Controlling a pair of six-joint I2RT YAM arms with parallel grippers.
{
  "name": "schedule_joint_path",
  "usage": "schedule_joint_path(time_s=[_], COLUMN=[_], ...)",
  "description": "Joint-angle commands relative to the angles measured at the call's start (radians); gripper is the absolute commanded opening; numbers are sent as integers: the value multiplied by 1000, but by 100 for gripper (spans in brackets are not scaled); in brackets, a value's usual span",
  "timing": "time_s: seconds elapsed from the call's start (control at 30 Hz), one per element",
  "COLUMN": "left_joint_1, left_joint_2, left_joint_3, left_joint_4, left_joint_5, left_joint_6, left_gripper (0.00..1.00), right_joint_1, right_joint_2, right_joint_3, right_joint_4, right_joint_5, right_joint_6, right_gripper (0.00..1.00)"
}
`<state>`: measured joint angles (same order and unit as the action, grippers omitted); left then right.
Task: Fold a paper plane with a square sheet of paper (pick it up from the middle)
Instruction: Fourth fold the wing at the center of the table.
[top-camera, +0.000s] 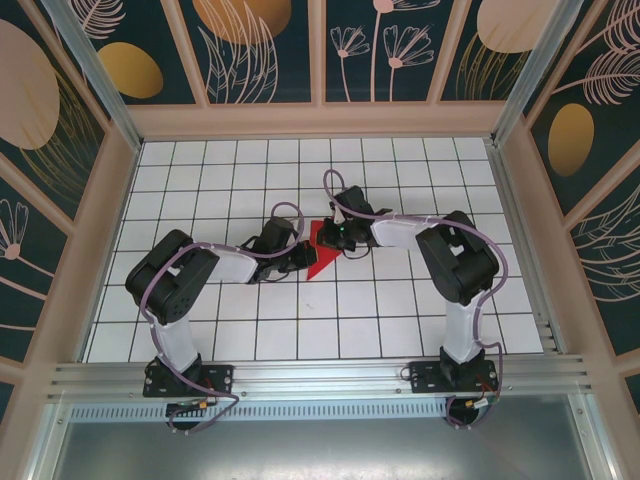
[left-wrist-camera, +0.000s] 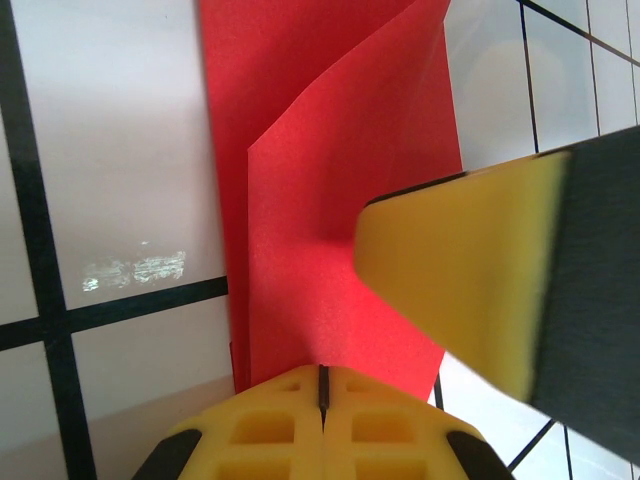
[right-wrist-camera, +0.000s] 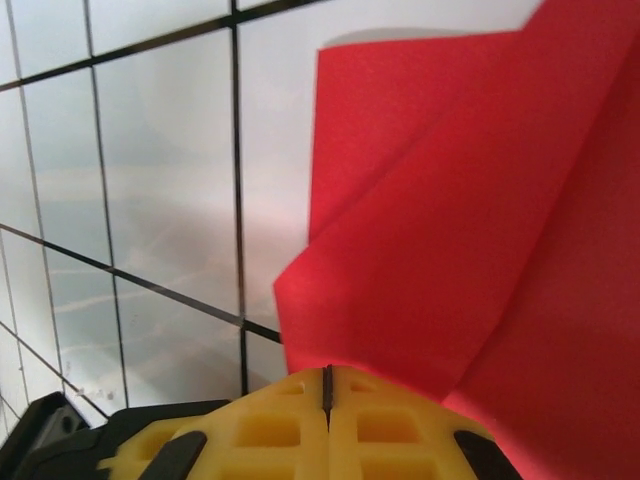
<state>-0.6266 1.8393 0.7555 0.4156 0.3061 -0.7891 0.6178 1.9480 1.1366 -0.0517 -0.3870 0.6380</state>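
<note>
Left gripper (left-wrist-camera: 322, 372): its two yellow ribbed fingers (left-wrist-camera: 270, 425) are pressed together with no gap at the seam and pinch the near edge of a thin, bright, creased red paper sheet (left-wrist-camera: 320, 200), which rises from the fingertips and runs away from the camera as a long strip with one raised flap standing off its surface. A yellow pad backed in black, one of the right gripper's fingers (left-wrist-camera: 460, 290), enters from the right and overlaps the strip's right-hand side. Right gripper (right-wrist-camera: 327, 374): its yellow fingers (right-wrist-camera: 380, 425) are likewise pressed shut, pinching a corner of the red paper sheet (right-wrist-camera: 420, 250); from there the paper fans upward and to the right in two overlapping layers, lifted off the surface. Overhead view: the left gripper (top-camera: 300, 258) and the right gripper (top-camera: 337, 238) meet near the middle of the bench (top-camera: 400, 310), a white surface ruled with black grid lines, and the red paper sheet (top-camera: 320, 254) appears between them as a small pointed shape with its tip toward the near edge. Both arms reach inward from their bases on the metal rail (top-camera: 320, 375) at the near edge, the left arm (top-camera: 180, 280) bent at its dark elbow, the right arm (top-camera: 455, 265) likewise. Dark teal wall panels with pale plant motifs (top-camera: 260, 50) enclose the bench on three sides.
</note>
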Motion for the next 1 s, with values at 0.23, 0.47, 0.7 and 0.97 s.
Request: schedule_joint_path(time_s=[0.23,0.47,0.7,0.97], left_joint_1=[4,3,4,4], left_joint_2=[30,28,33,37], left_joint_3=[-28,-38,-59,-68], left_joint_4=[-44,-77,-87,-92], left_joint_5=[-10,-6,7,8], left_joint_6=[20,46,66,77], left_gripper=[0,0,0,0], right_joint_1=[-11,-50,-65,-110], right_joint_2=[51,40,54,81], right_joint_3=[-48,-33,-25,19], right_joint_4=[-6,-28,8,31], right_joint_5=[17,62,56,53], right_joint_6=[15,-9,-11,-32], right_gripper=[5,5,4,4])
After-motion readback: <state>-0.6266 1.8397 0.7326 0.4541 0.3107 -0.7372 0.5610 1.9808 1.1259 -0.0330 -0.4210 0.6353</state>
